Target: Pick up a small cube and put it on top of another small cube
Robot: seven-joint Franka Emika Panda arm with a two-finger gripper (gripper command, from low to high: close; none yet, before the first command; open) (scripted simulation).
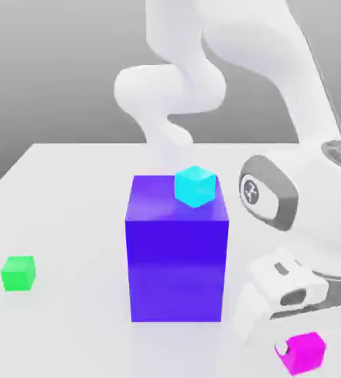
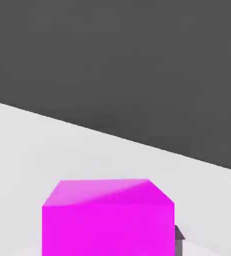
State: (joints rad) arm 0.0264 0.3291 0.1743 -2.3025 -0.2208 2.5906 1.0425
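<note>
The magenta cube (image 1: 303,353) apparently sits between the gripper's (image 1: 302,350) fingertips.

On the big block (image 1: 176,258), a smooth, plastic-like surface with a faint gloss is seen. A smooth, plain finish is shown by the magenta cube (image 1: 303,353), the green cube (image 1: 18,273) and the cyan cube (image 1: 195,186). By the bench (image 1: 77,214), a smooth, slightly glossy surface is presented. The arm (image 1: 258,37) is finished in smooth, plastic-like white.
</note>
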